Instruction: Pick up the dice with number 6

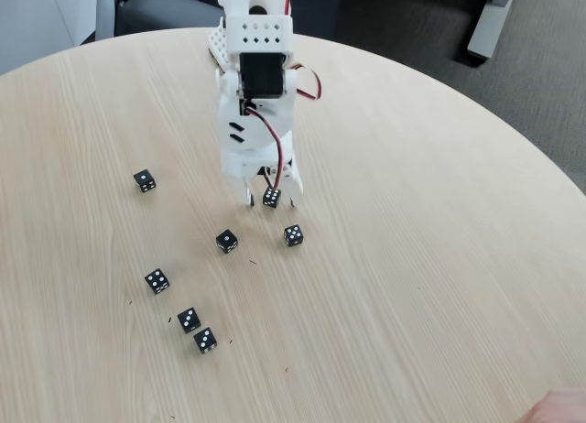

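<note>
My white gripper reaches down onto the round wooden table near its middle. Its two fingertips stand on either side of a small black die with white pips, with a gap on each side, so the gripper is open around it. That die rests on the table, and its showing face looks like two rows of pips, the dice with number 6 as far as I can tell at this size.
Several other black dice lie nearby: one just in front of the gripper, one front left, one far left, and three toward the front. A fingertip shows at the bottom right corner.
</note>
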Robot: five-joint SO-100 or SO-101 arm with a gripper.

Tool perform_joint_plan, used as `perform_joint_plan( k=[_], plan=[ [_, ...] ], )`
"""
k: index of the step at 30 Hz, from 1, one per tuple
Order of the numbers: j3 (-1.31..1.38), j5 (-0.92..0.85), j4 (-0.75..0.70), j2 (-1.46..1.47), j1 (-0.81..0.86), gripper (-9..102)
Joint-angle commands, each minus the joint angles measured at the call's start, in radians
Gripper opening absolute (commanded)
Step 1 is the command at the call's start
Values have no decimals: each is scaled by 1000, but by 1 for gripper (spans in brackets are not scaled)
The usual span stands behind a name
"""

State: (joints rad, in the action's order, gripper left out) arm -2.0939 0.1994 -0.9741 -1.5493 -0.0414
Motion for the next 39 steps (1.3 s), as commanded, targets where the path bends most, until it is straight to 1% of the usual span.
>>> perform_joint_plan(
  k=[1, 5, 14, 20, 23, 35, 39],
  plan=[
    [-8, 6, -6, -11, 5, 22],
    [-8, 12, -6, -12, 5, 15],
    [-8, 20, -6, -14, 5, 12],
    [-8, 35, -5, -14, 5, 3],
    [-8, 46, -3, -14, 5, 0],
    [2, 152, -6, -21, -2, 0],
    [2, 166, -8, -107, -9, 0]
  ],
)
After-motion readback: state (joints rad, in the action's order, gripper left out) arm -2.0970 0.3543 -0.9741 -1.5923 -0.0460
